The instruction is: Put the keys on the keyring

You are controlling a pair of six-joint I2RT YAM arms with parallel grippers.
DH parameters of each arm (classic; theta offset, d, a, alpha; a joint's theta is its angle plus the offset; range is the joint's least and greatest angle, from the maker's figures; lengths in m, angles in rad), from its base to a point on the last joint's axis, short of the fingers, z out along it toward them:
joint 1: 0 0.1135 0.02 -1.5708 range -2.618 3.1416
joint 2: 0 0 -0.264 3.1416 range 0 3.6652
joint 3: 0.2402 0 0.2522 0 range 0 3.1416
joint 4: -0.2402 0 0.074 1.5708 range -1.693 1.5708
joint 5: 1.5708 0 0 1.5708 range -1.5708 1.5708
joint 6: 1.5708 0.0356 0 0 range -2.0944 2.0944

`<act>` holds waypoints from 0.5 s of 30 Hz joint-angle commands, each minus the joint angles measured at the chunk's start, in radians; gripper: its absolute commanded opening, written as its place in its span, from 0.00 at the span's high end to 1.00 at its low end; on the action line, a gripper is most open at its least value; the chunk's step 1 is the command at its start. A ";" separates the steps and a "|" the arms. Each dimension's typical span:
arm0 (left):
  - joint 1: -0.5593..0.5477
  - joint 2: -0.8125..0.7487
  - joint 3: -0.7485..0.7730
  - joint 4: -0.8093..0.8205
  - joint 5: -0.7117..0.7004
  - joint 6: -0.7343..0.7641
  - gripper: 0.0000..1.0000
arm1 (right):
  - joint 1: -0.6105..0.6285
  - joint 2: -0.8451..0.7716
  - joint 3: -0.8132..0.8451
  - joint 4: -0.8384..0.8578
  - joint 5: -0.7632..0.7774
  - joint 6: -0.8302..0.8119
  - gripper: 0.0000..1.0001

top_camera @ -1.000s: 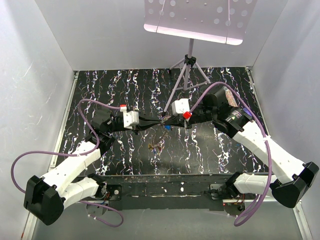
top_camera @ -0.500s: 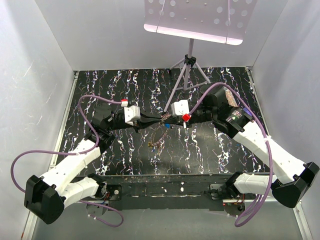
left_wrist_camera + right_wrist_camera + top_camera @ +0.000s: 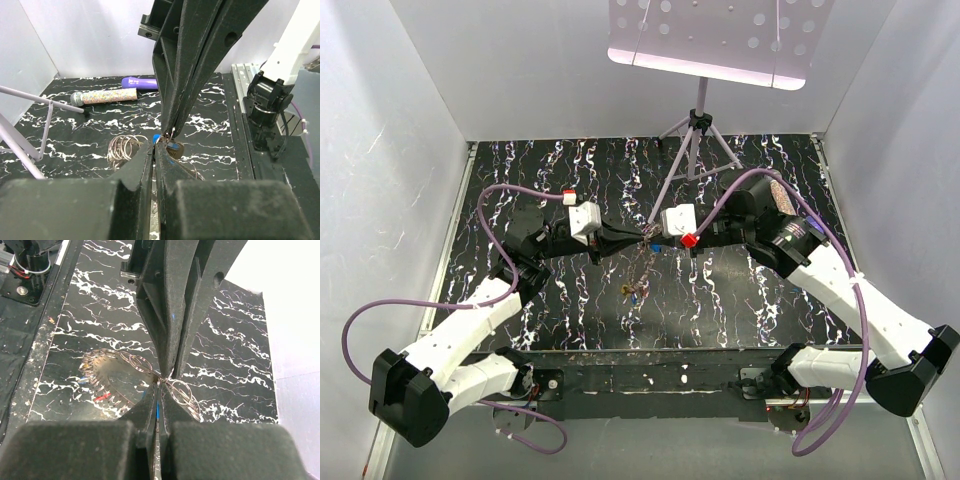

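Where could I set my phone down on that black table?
Bare mat lies far left, between the wall and the tripod, and near right, between the loose keys and the right arm. Crowded middle: left gripper and right gripper meet at the keyring.

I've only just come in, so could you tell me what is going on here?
The left gripper and right gripper meet tip to tip above the table. Both are pinched shut on thin wire loops, with a blue-headed key at the pinch. The jagged keyring hangs above the table, held by the grippers.
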State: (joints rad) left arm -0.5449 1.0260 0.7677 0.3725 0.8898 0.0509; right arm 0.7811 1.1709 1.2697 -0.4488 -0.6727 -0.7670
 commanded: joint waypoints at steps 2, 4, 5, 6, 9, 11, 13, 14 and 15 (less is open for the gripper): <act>0.016 -0.012 0.035 0.150 -0.038 -0.106 1.00 | 0.023 -0.019 0.033 -0.002 0.005 -0.015 0.99; 0.019 -0.010 0.030 0.181 -0.037 -0.126 1.00 | 0.021 -0.022 0.034 -0.002 0.015 -0.020 0.99; 0.020 -0.010 0.025 0.189 -0.038 -0.134 1.00 | 0.020 -0.024 0.033 -0.002 0.019 -0.018 0.99; 0.022 -0.012 0.024 0.204 -0.040 -0.144 1.00 | 0.023 -0.025 0.033 0.001 0.022 -0.018 0.99; 0.028 -0.014 0.013 0.244 -0.045 -0.175 1.00 | 0.024 -0.027 0.028 0.004 0.035 -0.018 0.99; 0.033 -0.014 -0.001 0.284 -0.052 -0.203 1.00 | 0.024 -0.028 0.022 0.013 0.045 -0.012 0.99; 0.039 -0.011 -0.010 0.330 -0.058 -0.238 1.00 | 0.023 -0.028 0.017 0.027 0.054 -0.003 0.99; 0.042 -0.010 -0.013 0.348 -0.061 -0.253 1.00 | 0.021 -0.028 0.016 0.038 0.061 0.000 0.99; 0.042 -0.007 -0.019 0.368 -0.066 -0.267 1.00 | 0.021 -0.027 0.013 0.048 0.065 0.009 0.99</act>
State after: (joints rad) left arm -0.5205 1.0271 0.7551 0.5587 0.8890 -0.1425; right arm 0.7879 1.1534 1.2739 -0.4141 -0.6193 -0.7883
